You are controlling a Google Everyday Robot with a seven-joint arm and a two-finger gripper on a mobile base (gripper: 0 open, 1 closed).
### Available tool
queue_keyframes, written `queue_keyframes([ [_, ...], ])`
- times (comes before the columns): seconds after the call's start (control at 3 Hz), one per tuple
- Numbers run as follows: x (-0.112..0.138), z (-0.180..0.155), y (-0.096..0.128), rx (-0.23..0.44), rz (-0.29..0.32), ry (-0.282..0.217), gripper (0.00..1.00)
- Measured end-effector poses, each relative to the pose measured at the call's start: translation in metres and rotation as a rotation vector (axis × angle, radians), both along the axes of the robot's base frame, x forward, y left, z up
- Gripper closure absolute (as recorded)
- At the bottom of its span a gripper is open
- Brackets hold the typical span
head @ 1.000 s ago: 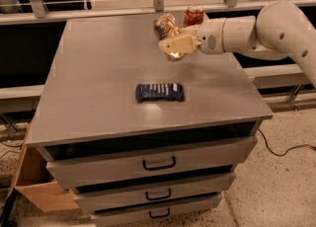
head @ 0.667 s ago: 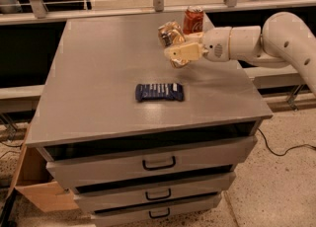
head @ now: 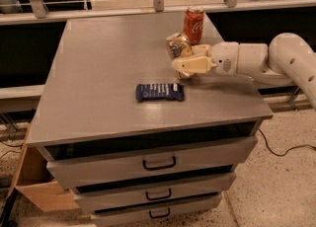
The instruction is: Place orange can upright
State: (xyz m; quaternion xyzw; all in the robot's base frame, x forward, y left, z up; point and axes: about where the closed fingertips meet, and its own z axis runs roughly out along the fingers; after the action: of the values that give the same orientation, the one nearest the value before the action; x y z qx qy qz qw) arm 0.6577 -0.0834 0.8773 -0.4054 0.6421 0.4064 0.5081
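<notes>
The orange can (head: pixel 177 47) is a golden-bronze drink can with a silver top, held between the cream fingers (head: pixel 191 65) of my gripper (head: pixel 183 59) over the right back part of the grey table top (head: pixel 103 68). The can is tilted, top leaning up and to the left, its bottom close to the table surface. My gripper is starting to open around it. The white arm (head: pixel 266 58) reaches in from the right. The lower part of the can is hidden by the near finger.
A red Coca-Cola can (head: pixel 193 24) stands upright just behind the gripper near the table's back edge. A dark blue snack packet (head: pixel 159 92) lies flat in the middle front. Drawers (head: pixel 158 163) are below. A cardboard box (head: pixel 34 186) sits at the lower left.
My gripper has moved right and lower with the orange can, bringing it nearer the table surface in front of the red can. The snack packet and red can have not moved.
</notes>
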Motion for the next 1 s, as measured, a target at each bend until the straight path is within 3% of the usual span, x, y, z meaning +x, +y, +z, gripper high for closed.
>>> queue_keyframes([
  [1.0, -0.019, -0.010, -0.035, 0.013, 0.023, -0.005, 0.15],
])
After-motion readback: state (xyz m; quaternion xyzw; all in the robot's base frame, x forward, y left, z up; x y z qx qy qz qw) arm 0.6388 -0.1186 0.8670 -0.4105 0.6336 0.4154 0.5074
